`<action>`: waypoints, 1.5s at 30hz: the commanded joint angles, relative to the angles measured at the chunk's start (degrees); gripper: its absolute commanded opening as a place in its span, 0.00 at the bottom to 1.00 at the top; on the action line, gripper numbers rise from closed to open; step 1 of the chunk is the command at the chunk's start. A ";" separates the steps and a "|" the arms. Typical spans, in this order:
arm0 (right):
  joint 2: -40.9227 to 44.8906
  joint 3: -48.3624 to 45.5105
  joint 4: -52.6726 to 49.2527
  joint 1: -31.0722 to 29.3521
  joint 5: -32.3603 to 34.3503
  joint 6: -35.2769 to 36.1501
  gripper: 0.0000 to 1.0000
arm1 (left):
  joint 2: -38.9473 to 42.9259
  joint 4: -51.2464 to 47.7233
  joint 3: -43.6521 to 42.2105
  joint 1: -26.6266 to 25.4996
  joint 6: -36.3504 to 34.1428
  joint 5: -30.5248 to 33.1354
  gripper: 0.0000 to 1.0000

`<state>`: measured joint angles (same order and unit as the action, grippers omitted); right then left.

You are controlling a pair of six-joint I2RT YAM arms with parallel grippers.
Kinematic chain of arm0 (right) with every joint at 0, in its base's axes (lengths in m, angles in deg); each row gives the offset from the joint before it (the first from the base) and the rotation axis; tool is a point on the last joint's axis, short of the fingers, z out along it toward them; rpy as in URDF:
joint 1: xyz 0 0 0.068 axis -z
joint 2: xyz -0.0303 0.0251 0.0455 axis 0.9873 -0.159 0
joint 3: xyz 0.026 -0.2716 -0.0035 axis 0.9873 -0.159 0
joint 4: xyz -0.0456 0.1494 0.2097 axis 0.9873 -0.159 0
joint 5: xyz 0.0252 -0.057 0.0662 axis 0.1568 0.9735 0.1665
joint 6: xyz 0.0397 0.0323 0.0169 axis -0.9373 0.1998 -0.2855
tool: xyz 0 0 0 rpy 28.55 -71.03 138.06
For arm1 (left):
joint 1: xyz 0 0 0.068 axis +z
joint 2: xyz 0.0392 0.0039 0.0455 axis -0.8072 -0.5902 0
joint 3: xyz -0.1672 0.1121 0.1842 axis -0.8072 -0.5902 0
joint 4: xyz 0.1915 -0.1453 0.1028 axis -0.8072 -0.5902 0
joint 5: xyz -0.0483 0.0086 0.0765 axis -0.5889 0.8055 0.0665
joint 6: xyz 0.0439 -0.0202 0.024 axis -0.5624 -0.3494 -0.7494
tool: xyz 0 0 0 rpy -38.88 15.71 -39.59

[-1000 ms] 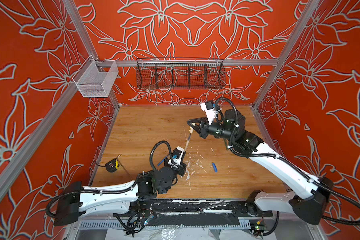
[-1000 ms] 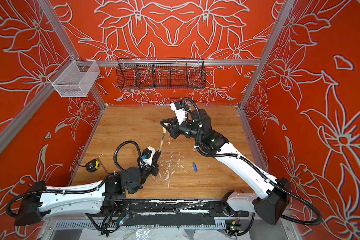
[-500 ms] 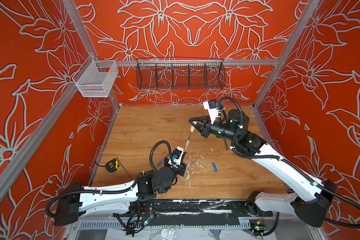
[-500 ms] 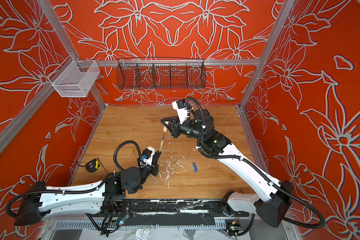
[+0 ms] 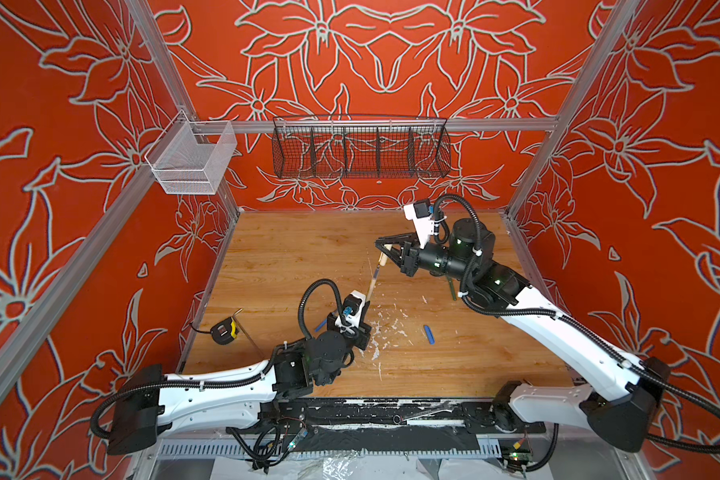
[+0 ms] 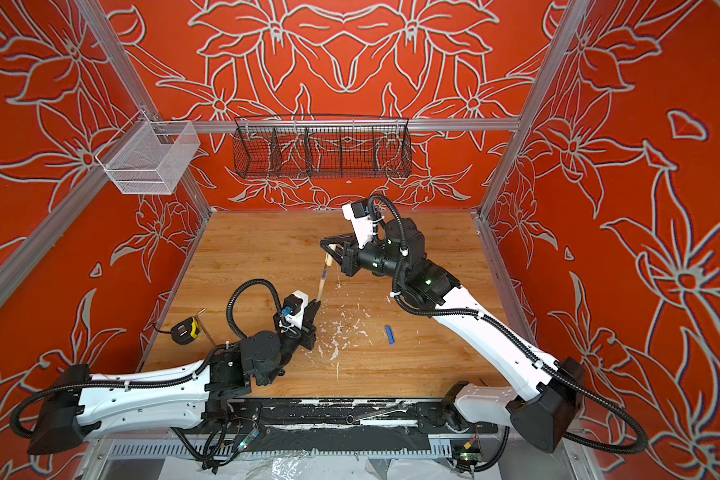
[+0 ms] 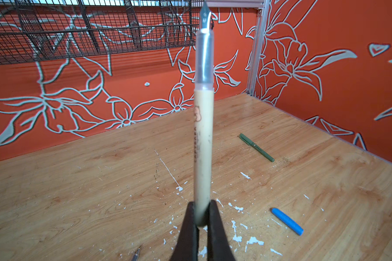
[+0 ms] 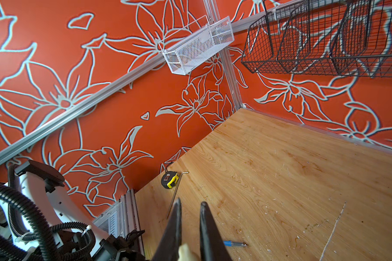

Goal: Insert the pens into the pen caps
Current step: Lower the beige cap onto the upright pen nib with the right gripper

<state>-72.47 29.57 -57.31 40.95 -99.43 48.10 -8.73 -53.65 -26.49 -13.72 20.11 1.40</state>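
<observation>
Mid-air, left tool [image 5: 366, 301] grips beige pen [image 7: 203, 146], nib toward cap [image 5: 384, 257] gripped by right tool [image 5: 381, 246].

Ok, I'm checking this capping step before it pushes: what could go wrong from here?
The left gripper pinches the beige pen only at its tail, so a push may tilt it. The right gripper holds the beige cap by one end; slightly misaligned, it might slip or bend the exposed nib.
</observation>
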 commanded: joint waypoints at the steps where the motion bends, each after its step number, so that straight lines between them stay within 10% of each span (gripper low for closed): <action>1: -0.12 -0.82 2.56 -0.35 -0.74 -1.03 0.04 | 1.02 0.07 -0.72 0.23 0.90 -0.08 0.00; 45: -1.95 -1.84 4.00 -0.35 -1.79 -2.83 0.03 | 3.13 -0.49 -0.85 0.61 0.99 -1.73 0.00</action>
<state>-74.35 28.50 -54.66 40.95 -100.66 46.02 -6.69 -54.13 -26.69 -13.59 20.78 0.11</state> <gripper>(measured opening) 0.150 0.055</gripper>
